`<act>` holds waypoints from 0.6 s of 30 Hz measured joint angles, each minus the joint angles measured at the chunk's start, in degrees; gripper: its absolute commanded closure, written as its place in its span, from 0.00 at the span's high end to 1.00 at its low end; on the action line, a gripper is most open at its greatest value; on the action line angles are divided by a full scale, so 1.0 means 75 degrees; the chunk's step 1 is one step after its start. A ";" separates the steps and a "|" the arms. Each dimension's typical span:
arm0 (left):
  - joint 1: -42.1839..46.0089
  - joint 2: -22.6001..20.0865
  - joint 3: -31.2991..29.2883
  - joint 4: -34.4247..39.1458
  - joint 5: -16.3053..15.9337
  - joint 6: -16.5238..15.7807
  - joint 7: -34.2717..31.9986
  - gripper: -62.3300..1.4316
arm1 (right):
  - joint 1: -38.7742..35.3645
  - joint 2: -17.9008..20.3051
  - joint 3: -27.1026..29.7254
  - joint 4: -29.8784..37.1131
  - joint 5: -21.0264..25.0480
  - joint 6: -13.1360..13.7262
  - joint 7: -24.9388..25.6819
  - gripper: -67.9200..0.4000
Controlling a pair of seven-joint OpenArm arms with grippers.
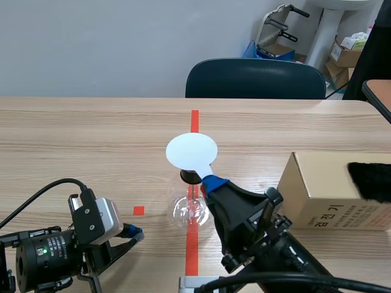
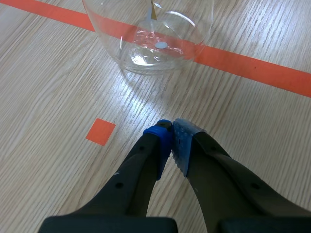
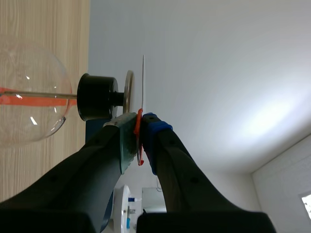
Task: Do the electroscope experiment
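Observation:
The electroscope is a clear glass flask (image 1: 190, 210) with a black stopper (image 1: 189, 177), standing on the central tape line. A round white plate (image 1: 191, 152) hovers flat just above its top, and my right gripper (image 1: 211, 181) is shut on the plate's thin handle (image 3: 139, 141). In the right wrist view the plate (image 3: 144, 82) shows edge-on, a small gap from the metal disc (image 3: 129, 92) on the stopper (image 3: 97, 97). My left gripper (image 1: 135, 233) is shut on nothing, low over the table. Its fingertips (image 2: 171, 131) point at the flask (image 2: 150, 39), a short way from it.
A cardboard box (image 1: 330, 192) stands at the right with a black furry cloth (image 1: 369, 181) on it. A dark chair (image 1: 255, 78) is behind the far table edge. A small orange square (image 2: 100, 131) marks the table beside the left gripper.

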 measured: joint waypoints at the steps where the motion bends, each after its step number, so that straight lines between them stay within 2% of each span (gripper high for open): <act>1: 0.0000 0.0000 0.0000 0.0000 0.0000 0.0000 0.0000 0.05 | 0.0000 0.0000 0.0000 0.0000 0.0003 0.0000 -0.0119 0.02; 4: 0.0000 0.0000 0.0000 0.0000 0.0000 0.0000 0.0000 0.05 | 0.0000 0.0000 0.0000 0.0000 0.0003 0.0000 -0.0539 0.02; 18: 0.0000 0.0105 -0.0003 0.0000 0.0000 0.0000 -0.0003 0.05 | -0.0003 0.0000 0.0000 0.0003 0.0029 0.0000 -0.3427 0.02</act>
